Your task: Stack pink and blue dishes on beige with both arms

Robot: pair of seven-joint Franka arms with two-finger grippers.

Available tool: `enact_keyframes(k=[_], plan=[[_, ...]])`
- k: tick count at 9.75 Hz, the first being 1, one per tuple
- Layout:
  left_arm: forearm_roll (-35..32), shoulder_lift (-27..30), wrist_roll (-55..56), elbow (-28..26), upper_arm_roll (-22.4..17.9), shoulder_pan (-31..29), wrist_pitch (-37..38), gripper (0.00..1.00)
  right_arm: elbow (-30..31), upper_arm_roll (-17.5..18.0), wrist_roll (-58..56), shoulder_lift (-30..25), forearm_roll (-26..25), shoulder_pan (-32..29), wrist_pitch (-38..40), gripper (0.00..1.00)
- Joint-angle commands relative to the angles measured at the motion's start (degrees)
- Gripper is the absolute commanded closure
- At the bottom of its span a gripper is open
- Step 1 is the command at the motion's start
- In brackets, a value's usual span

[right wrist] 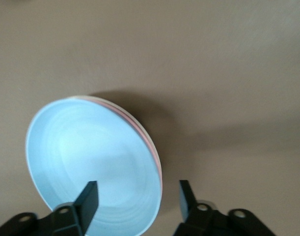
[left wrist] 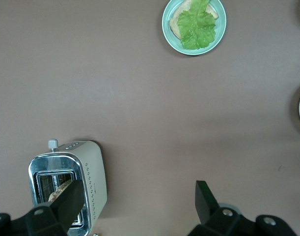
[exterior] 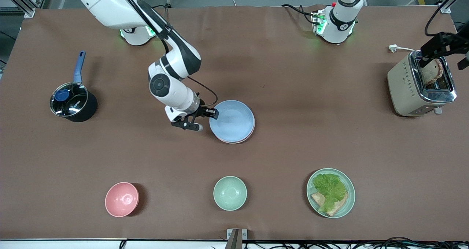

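The light blue plate (exterior: 232, 120) lies on top of the pink plate (exterior: 252, 127), which shows only as a thin rim. The beige plate lies under them and also shows only as a thin rim. My right gripper (exterior: 207, 120) is open at the stack's edge toward the right arm's end. In the right wrist view the blue plate (right wrist: 91, 162) and the pink rim (right wrist: 153, 150) sit between the spread jaws of the right gripper (right wrist: 137, 191), untouched by either. My left gripper (exterior: 445, 56) hangs open over the toaster (exterior: 421, 84), holding nothing.
A pink bowl (exterior: 121, 199), a mint-green bowl (exterior: 229, 192) and a green plate with lettuce and bread (exterior: 331, 192) stand along the edge nearest the front camera. A lidded pot (exterior: 71, 102) sits at the right arm's end. The toaster holds toast (exterior: 432, 71).
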State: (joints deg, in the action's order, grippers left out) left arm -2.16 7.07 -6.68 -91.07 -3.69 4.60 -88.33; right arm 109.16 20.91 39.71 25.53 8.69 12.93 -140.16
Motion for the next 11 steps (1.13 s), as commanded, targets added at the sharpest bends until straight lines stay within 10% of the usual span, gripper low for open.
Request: enact_keyframes(k=[1, 4, 11], plan=[[0.23, -5.45, 1.31, 6.3, -0.27, 0.67, 1.4, 0.0, 1.67, 0.45, 1.25, -12.73, -8.2, -5.87, 10.03, 0.0], [1.02, -7.42, 1.49, 9.86, -0.09, 0.41, 3.34, 0.0, -2.61, -8.28, -8.62, -23.31, -10.09, -10.92, 22.08, 0.0], [3.04, -6.8, 5.44, 6.96, 0.17, 0.32, 4.58, 0.0, -25.2, -25.12, -27.9, -25.44, -9.57, -11.0, 50.22, 0.0]])
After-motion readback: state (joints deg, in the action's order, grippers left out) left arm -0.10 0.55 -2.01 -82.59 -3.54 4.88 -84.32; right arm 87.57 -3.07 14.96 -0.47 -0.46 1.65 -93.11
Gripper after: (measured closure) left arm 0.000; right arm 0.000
